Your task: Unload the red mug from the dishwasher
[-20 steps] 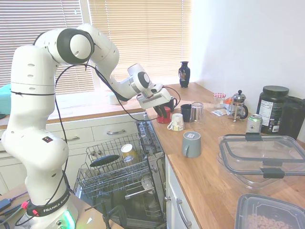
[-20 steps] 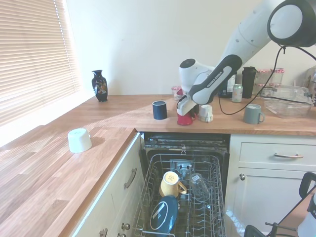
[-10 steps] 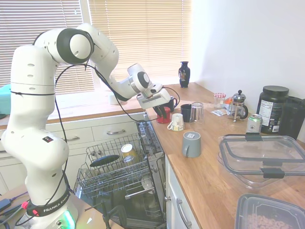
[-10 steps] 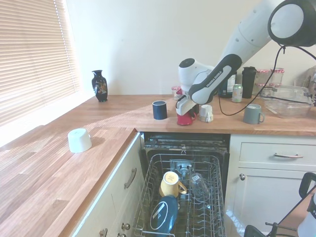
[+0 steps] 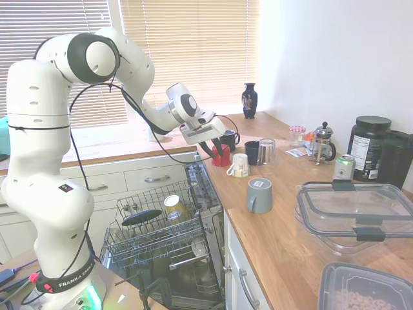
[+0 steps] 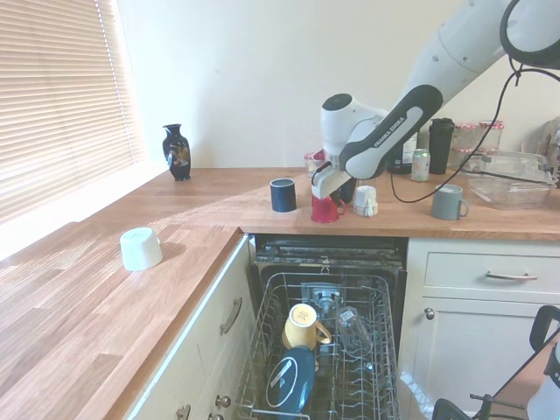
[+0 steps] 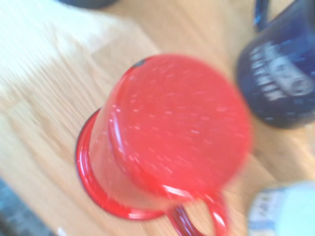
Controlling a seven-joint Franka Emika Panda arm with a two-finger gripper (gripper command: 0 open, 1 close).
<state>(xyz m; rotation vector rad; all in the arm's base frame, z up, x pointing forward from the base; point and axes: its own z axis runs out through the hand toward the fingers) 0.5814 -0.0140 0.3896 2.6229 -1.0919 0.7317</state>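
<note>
A: Okay, first exterior view. Where's the red mug (image 5: 221, 156)?
B: On the wooden counter (image 5: 290, 239), upside down, near the corner above the open dishwasher (image 5: 169, 240). Gripper (image 5: 213, 150) sits just over it, dark fingers (image 5: 208, 149) pointing down beside the mug. Can't tell from here whether they touch it.
A: Neighbours?
B: White mug (image 5: 239, 165) just beside it, dark mug (image 5: 251, 152) behind, grey mug (image 5: 260, 195) further along the counter.
A: Second exterior view?
B: Red mug (image 6: 325, 208) stands on the counter edge (image 6: 376, 229) over the dishwasher rack (image 6: 325, 359). Gripper (image 6: 325, 185) hovers right above it, fingers parted, nothing in them. Yellow mug (image 6: 302, 326) lies in the rack.
A: Wrist view?
B: Blurry. Red mug (image 7: 170, 137) from above, base up, handle visible. Navy mug (image 7: 280, 73) close beside it.
</note>
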